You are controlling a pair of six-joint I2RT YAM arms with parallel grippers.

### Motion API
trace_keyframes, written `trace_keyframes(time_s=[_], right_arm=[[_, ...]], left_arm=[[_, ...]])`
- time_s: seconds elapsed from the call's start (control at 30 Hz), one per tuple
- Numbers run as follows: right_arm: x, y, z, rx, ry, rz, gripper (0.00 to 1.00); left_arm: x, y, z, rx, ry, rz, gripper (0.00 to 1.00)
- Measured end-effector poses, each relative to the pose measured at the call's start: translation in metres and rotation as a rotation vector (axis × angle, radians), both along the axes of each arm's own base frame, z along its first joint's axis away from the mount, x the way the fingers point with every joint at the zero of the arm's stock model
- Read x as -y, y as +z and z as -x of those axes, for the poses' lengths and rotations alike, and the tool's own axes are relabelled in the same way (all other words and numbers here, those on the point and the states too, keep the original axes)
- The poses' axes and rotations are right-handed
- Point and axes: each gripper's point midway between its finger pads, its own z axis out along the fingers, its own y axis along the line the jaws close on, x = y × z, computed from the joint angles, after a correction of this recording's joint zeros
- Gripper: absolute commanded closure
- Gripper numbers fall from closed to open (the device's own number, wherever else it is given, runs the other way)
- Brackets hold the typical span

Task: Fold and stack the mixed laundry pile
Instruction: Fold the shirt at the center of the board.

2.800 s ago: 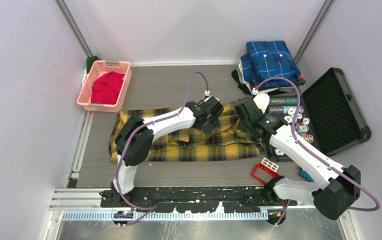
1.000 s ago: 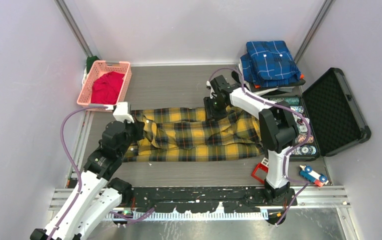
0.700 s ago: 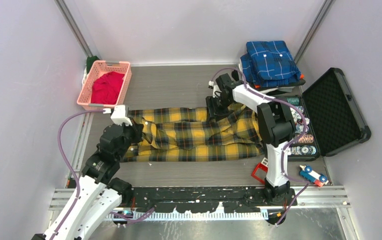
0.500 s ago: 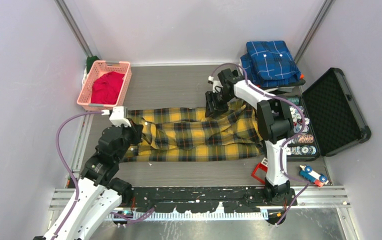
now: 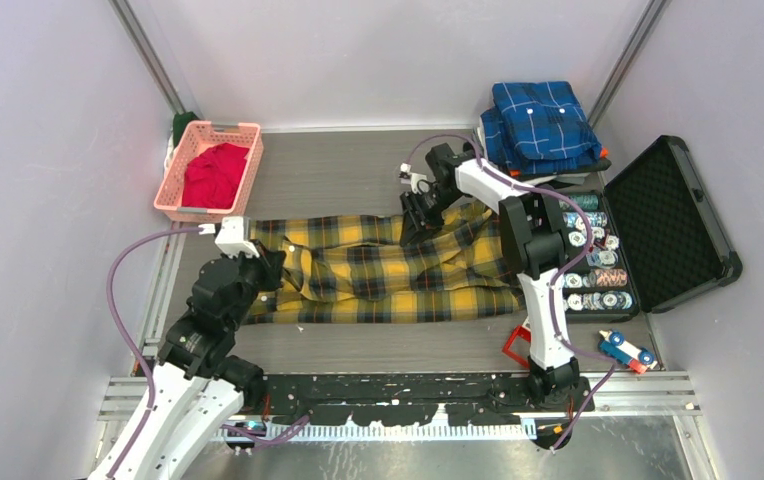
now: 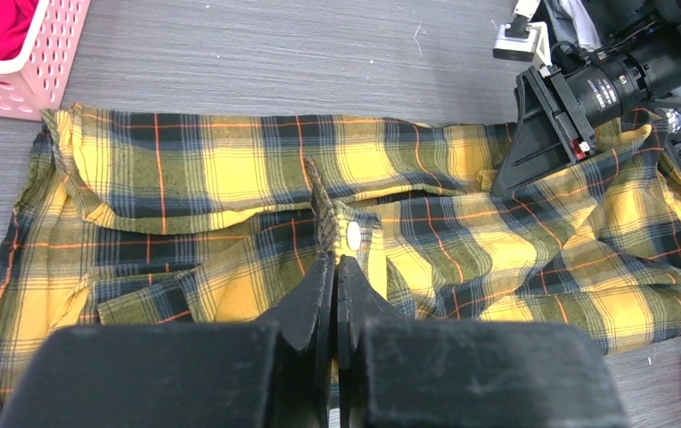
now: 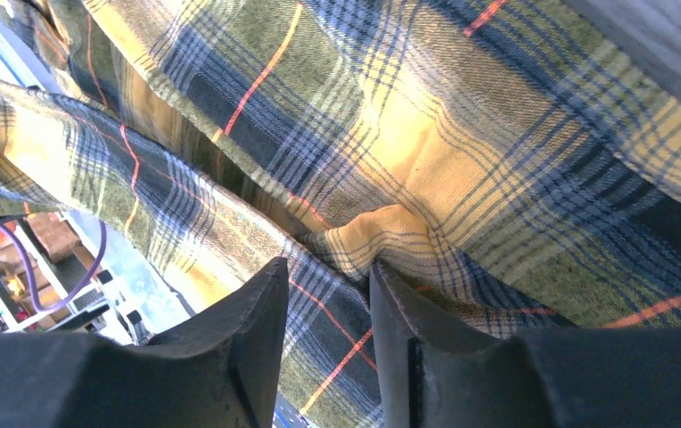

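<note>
The yellow-and-black plaid shirt (image 5: pixel 388 270) lies spread lengthwise across the table middle, rumpled. My left gripper (image 5: pixel 276 262) sits over its left end. In the left wrist view this gripper (image 6: pixel 335 263) is shut on a raised ridge of the button placket, just below a white button (image 6: pixel 352 234). My right gripper (image 5: pixel 413 225) points down at the shirt's far edge. In the right wrist view it (image 7: pixel 328 285) stands open, its jaws apart astride a fold of plaid cloth (image 7: pixel 381 236). The red T-shirt (image 5: pixel 213 172) lies in the pink basket (image 5: pixel 250 165).
A folded blue plaid shirt (image 5: pixel 538 120) tops a stack at the back right. An open black case (image 5: pixel 673 220) with rows of poker chips (image 5: pixel 593 262) stands at the right. A red toy frame (image 5: pixel 520 345) and a blue toy car (image 5: pixel 626 350) lie near the right base.
Both arms moved left over the shirt. The left gripper pulled its pinch of cloth to the left end; the right swung to the far edge, shifted slightly left, and its jaws widened.
</note>
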Motion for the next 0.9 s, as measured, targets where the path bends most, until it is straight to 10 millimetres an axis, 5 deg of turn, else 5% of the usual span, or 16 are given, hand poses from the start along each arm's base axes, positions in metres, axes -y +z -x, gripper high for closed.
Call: trace_keyframes(time_s=[0.3,0.9], right_arm=[[0.000,0.003,0.005,-0.004,0.031,-0.028,0.99],[0.007,-0.005,0.013,-0.016,0.020,0.003,0.99]], left_arm=[[-0.004,0.003,0.003,0.012,0.008,-0.004,1.00],[-0.011,0.013,0.001,0.034,0.039,-0.026,1.00]])
